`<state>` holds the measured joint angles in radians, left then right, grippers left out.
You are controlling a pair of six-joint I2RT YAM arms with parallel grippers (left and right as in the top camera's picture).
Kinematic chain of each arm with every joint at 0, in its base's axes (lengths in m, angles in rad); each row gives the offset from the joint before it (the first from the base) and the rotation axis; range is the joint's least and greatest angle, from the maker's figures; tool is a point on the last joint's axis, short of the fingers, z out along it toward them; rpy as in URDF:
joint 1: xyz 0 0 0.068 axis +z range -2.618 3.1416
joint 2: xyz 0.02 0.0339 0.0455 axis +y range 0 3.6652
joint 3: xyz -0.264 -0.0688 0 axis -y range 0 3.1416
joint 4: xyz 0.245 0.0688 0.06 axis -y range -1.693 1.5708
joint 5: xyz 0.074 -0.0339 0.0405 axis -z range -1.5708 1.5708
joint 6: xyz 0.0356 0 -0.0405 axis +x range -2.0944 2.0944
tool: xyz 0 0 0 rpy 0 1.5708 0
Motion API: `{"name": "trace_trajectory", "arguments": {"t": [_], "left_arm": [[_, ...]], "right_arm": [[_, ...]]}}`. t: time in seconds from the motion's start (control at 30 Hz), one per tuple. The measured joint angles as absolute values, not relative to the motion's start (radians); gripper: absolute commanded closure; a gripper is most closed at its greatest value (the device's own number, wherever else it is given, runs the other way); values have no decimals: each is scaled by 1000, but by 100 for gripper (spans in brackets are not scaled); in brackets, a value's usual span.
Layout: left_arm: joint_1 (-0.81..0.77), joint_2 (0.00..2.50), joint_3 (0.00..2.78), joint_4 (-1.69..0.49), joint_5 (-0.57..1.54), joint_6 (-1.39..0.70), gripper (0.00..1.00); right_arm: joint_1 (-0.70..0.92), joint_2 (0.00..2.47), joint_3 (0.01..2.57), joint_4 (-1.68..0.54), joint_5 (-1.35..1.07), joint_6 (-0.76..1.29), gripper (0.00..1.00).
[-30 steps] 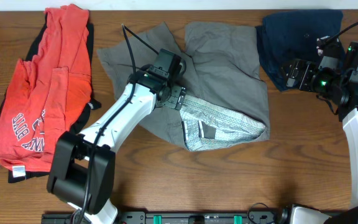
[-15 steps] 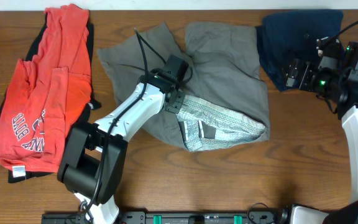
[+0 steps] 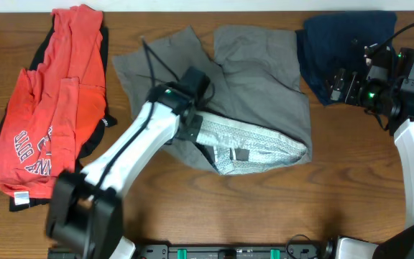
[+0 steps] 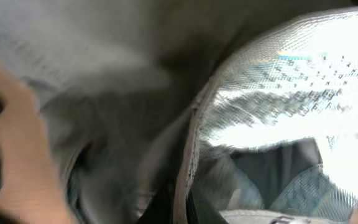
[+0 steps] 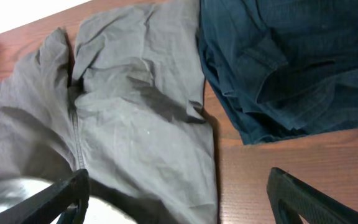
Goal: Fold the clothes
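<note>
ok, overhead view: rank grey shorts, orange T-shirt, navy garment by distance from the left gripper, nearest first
1. grey shorts: centre, the left gripper is shut on them.
2. orange T-shirt: far left side.
3. navy garment: top right corner, farthest.

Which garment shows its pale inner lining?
The grey shorts in the middle: their near edge is folded back, white inside. The orange T-shirt and navy garment show none.

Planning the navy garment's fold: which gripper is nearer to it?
Right. The right gripper sits over the navy garment's lower edge; the left gripper is shut on the grey shorts.
</note>
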<state>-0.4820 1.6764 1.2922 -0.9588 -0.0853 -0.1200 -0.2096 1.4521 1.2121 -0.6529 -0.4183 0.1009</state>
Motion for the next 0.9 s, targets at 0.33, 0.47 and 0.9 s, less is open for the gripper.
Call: {"name": "trace_trajectory", "arguments": {"t": [0.33,0.47,0.9], "left_arm": [[-482,1564,1269,-1231,32,-237,93],[-482,1565,1184,-1237,84,-262,93],[-482,1567,1023,-1298,199,-345,43]], "right_arm": [[-210,1452,1213,-696,-418,101,13],[-210,1452,1213,-709,-419,101,13],[-210,1452,1213,-714,-418,101,13]]}}
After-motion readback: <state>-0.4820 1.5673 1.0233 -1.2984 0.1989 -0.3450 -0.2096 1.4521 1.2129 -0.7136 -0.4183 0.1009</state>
